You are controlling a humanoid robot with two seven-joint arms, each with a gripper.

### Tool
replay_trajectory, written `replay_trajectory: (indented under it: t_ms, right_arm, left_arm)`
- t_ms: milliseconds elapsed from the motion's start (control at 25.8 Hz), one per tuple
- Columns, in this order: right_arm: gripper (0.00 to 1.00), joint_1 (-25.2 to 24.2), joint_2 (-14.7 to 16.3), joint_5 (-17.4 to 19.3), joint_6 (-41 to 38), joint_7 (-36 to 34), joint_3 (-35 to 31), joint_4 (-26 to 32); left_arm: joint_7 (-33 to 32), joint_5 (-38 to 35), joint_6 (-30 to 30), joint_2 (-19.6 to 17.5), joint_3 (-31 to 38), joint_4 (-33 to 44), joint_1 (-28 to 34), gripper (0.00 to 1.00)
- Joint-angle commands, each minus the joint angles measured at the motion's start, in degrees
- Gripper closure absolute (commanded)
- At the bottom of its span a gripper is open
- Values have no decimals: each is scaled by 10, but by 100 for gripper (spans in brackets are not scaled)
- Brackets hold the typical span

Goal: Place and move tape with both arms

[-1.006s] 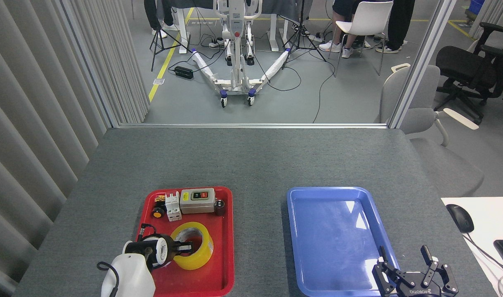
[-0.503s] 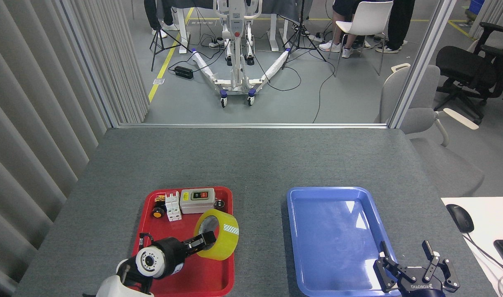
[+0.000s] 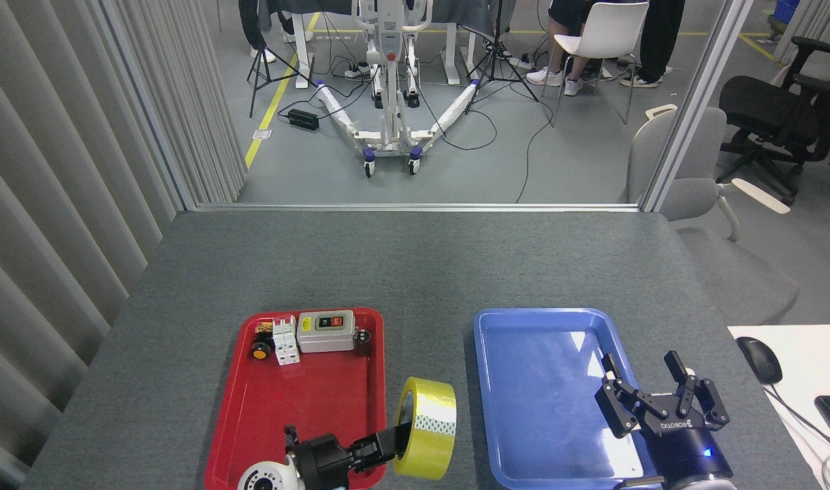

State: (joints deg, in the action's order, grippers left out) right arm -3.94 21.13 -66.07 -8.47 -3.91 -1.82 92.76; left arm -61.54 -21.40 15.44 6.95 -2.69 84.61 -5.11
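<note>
Head view, yellow translucent tape (image 3: pixel 426 427) on edge, left gripper (image 3: pixel 394 441) clamped

1. The counter (image 3: pixel 415 265) is covered in a matt grey, felt-like cloth.
2. The red tray (image 3: pixel 306 401) and blue tray (image 3: pixel 544 395) look like glossy plastic; the blue one throws back white glare.
3. The tape (image 3: pixel 428 429) is shiny, translucent yellow film.
4. The right pincer (image 3: pixel 649 391) is matt black.
</note>
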Motion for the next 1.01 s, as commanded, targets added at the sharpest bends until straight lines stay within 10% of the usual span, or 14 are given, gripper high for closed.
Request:
replay_trajectory:
  t_ms: [0,155,465,658,968]
  right_arm:
    - [1,0,52,135,-92,10,2,-4]
    - [1,2,165,255,-164,5,72,-6]
    - [1,30,368,270,-323,-67,219,6]
    - [1,32,374,255,-325,-67,268,13]
    - [2,32,315,133,-269,-66,306,51]
  left_arm:
    - [-60,80,43,-2,-5,0,18,100]
    - [-90,95,80,-2,-11,-14,25,100]
    - [-104,109,93,-3,-35,-23,26,100]
    - [-109,109,94,-2,-35,-22,25,100]
    - [-103,102,86,0,-35,-25,22,100]
